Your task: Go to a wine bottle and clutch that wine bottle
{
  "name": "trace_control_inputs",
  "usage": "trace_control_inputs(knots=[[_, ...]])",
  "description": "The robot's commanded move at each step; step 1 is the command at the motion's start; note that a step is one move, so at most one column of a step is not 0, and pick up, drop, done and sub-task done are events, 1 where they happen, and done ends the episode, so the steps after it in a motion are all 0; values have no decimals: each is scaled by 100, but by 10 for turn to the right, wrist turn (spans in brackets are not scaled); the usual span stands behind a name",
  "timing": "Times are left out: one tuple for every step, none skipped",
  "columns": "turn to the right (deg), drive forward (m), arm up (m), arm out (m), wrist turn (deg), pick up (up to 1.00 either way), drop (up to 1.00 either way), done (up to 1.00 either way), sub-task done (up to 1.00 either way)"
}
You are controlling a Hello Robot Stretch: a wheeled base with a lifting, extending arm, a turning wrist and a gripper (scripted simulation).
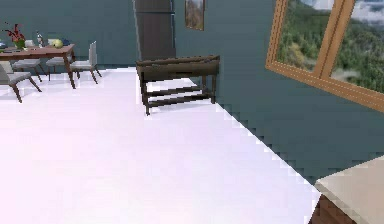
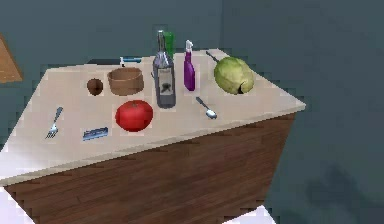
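Note:
A tall grey wine bottle with a dark neck stands upright near the middle of a pale countertop in the arm side view. A purple bottle stands just right of it. A red round fruit lies in front of it to the left, and a brown bowl sits to its left.
Also on the counter are a green round vegetable, a spoon, a fork and a small brown lump. Ahead stand a dark side table, a dining table with chairs, a window and open white floor.

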Motion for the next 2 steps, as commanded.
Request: trace_control_inputs(knots=[[0,0,38,0,0,0,0,0,0],[0,0,0,48,0,0,0,0,0]])
